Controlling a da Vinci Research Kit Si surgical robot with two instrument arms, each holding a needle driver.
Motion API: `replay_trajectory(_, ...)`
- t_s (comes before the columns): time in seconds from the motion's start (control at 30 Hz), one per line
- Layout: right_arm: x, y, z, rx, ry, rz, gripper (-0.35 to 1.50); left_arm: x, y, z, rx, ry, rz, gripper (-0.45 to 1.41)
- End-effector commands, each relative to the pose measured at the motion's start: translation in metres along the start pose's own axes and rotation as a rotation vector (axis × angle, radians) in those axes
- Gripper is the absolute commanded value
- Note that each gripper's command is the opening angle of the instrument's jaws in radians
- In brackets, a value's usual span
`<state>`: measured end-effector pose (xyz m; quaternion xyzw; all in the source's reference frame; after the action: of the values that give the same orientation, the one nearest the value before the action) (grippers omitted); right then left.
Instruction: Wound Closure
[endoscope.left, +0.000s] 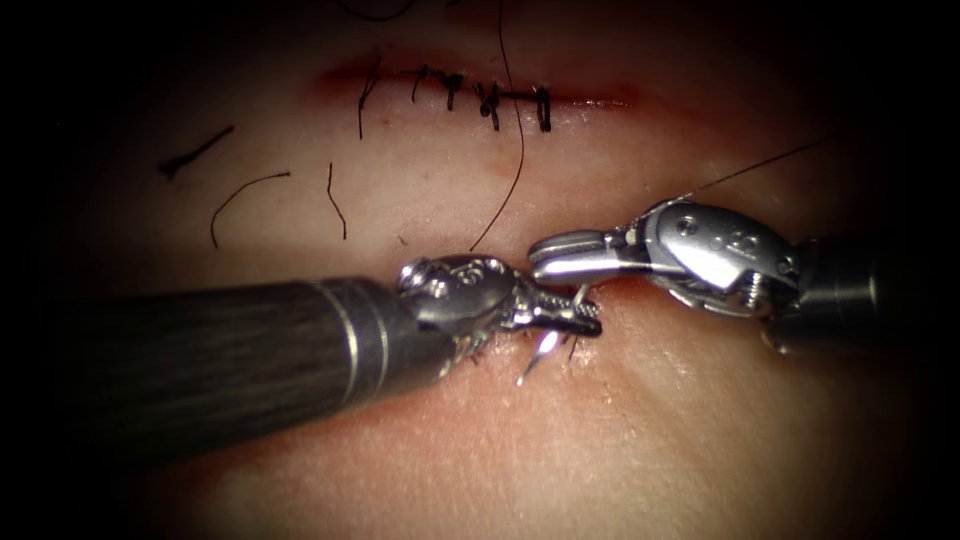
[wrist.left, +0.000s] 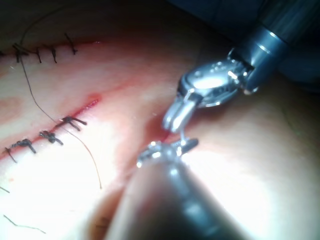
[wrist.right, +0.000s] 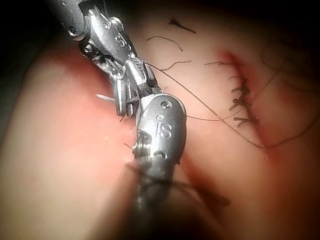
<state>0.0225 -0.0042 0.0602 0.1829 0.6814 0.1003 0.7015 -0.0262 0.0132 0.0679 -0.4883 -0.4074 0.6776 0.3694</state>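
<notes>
Left tool (endoscope.left: 575, 318): lying nearly level, jaws pinching the needle (endoscope.left: 540, 352) near its upper curve.
Needle: tip hanging just below those jaws, over the tissue (endoscope.left: 600, 440).
Right tool (endoscope.left: 560, 255): reaching in just above, jaws pressed together, holding nothing.
Thread (endoscope.left: 515, 150): trailing up to the stitched cut (endoscope.left: 480, 95).

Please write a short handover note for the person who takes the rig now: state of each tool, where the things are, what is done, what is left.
Left tool: jaws shut on the needle, the tip pointing down over the tissue; whether it is in the tissue is unclear.
Right tool: jaws shut, holding nothing visible, just above the left tool.
Thread trails up across the stitched cut.
Done: that cut carries several stitches.
Left: cannot judge.
</notes>
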Motion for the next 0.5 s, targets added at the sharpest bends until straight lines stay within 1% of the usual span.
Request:
replay_trajectory(0.03, -0.0005, 0.0, 0.0006, -0.032, -0.02, 0.021, 0.19, -0.0002, -0.0004, 0.0007, 0.001, 0.001, 0.0, -0.27)
replay_trajectory(0.07, -0.0005, 0.0, 0.0006, -0.048, -0.032, 0.028, 0.57, -0.0002, -0.0004, 0.0007, 0.007, 0.003, 0.0, -0.27)
replay_trajectory(0.1, -0.0005, 0.0, 0.0006, -0.07, -0.036, 0.041, 0.83, -0.0001, -0.0004, 0.0007, 0.01, 0.004, -0.001, -0.27)
replay_trajectory(0.17, -0.0005, 0.0001, 0.0005, -0.134, -0.053, 0.075, 1.16, 0.0, -0.0004, 0.0006, 0.022, 0.009, -0.002, -0.27)
replay_trajectory(0.2, -0.0004, 0.0002, 0.0005, -0.15, -0.06, 0.083, 1.21, 0.0001, -0.0005, 0.0006, 0.031, 0.012, -0.003, -0.27)
replay_trajectory(0.27, -0.0003, 0.0002, 0.0005, -0.18, -0.075, 0.089, 1.25, 0.0004, -0.0006, 0.0004, 0.043, 0.023, -0.005, -0.27)
replay_trajectory(0.4, 0.0003, 0.0004, 0.0004, -0.249, -0.087, 0.106, 1.28, 0.0008, -0.0009, 0.0, 0.063, 0.053, -0.011, -0.27)
replay_trajectory(0.5, 0.0007, 0.0004, 0.0003, -0.322, -0.117, 0.116, 1.3, 0.0009, -0.001, -0.0001, 0.068, 0.064, -0.013, -0.27)
